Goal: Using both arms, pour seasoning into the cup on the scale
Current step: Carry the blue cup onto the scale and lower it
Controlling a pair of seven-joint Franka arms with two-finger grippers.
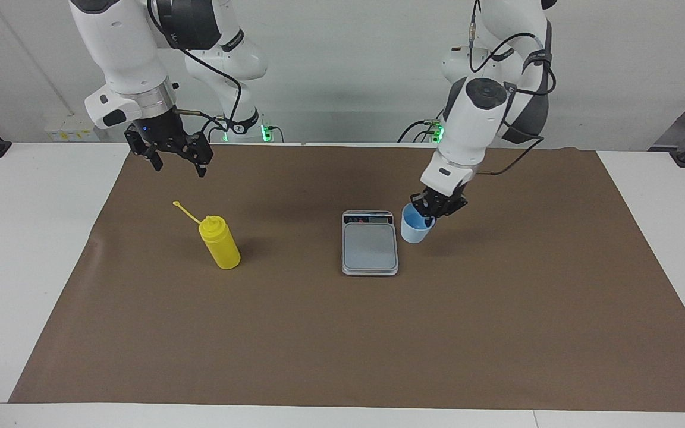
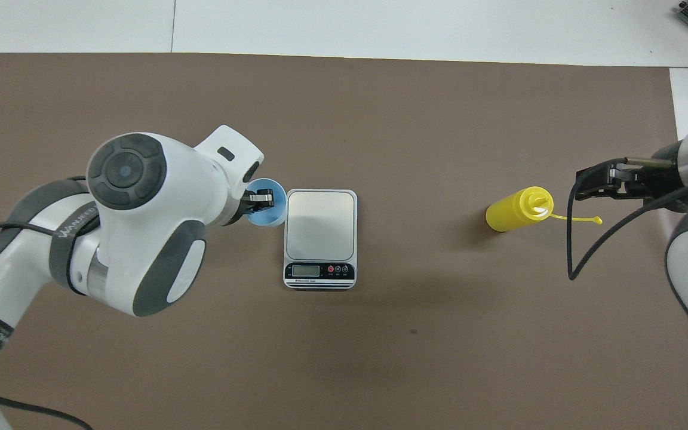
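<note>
— What are we looking at, starting from the right arm's (image 1: 122, 53) end?

— The right jaws hang spread and empty over the brown mat (image 1: 497, 327) on the counter (image 1: 21, 238). The yellow bottle (image 1: 219, 244) stands upright below them and toward the scale, untouched, its cap strap (image 1: 183, 209) sticking out toward those jaws.

— Anything in the bottle?

— We cannot tell; its wall is opaque. The cap is off the nozzle, so too hard a squeeze when we take hold could squirt seasoning onto the mat.

— And the middle?

— The scale (image 1: 370, 246) lies flat with nothing on its plate. Just beside it hangs the blue cup (image 1: 415, 227), tilted, with the left jaws pinching its rim, one finger inside and one outside. The cup looks empty to us.

— Where do we see trouble?

— With that thin rim pinch. The cup could swing or slip out of the left jaws. We judge it not yet over the plate; coming down short, it would catch the scale's edge and topple, or shove the scale. If we let go while it is tilted, so light a cup may roll.
</note>
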